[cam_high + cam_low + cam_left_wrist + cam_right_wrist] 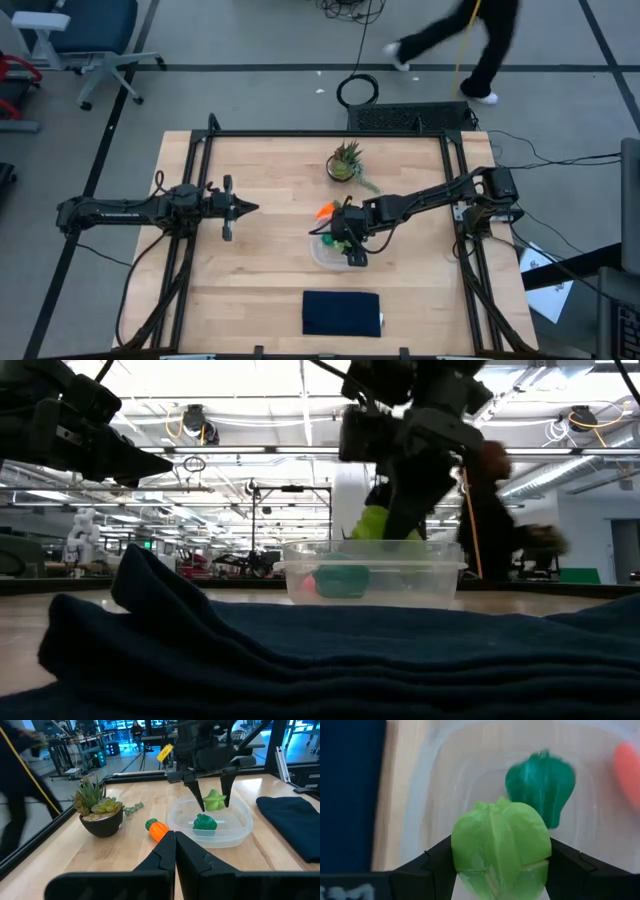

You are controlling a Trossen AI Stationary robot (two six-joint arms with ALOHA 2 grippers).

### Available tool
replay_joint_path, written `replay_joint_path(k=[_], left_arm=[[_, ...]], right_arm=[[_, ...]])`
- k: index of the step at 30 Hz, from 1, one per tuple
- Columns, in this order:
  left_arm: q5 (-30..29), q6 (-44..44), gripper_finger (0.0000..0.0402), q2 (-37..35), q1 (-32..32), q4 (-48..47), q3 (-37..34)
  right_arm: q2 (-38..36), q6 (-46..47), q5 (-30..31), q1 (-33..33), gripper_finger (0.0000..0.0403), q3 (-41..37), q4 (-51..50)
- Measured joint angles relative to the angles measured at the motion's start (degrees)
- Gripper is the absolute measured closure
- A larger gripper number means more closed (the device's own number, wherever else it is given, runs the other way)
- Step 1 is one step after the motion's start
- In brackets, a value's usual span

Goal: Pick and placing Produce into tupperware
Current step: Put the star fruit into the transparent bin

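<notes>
The clear tupperware (pixel 322 258) stands near the table's middle with the dark green lump (pixel 205 823) lying on its floor. Over it, my right gripper (pixel 212 802) is shut on the light yellow-green leaf-like piece (pixel 500 845). The orange carrot (pixel 157 829) lies on the wood just beside the container's far left side. My left gripper (pixel 250 207) waits shut at the table's left, well away from them. My right gripper pinches the leaf-like piece between its two fingers, one on each of its opposite sides (pixel 459 851). The fingers (pixel 197 795) slant down from above, coming from the table's right. The piece hangs over the tupperware's inside, about at rim height, beside the dark green lump.
A spiky potted plant (pixel 345 162) stands toward the far edge, behind the container. A dark navy cloth (pixel 342 312) lies folded near the front edge. A person walks on the floor beyond the table's far side (pixel 470 40). Bare wood lies between the two arms.
</notes>
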Motion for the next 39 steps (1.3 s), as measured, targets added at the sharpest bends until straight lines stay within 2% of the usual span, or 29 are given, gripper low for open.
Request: replay_joint_path(k=[9,39], left_arm=[[0.00,0.00,0.0396,0.00,0.00,0.00,-0.01],[0.01,0.02,0.0396,0.00,0.00,0.00,0.00]], right_arm=[[0.00,-1.91,-0.04,0.09,0.0179,-0.94,1.04],[0.00,-20.25,-0.14,0.33,0.0179,-0.92,0.92]])
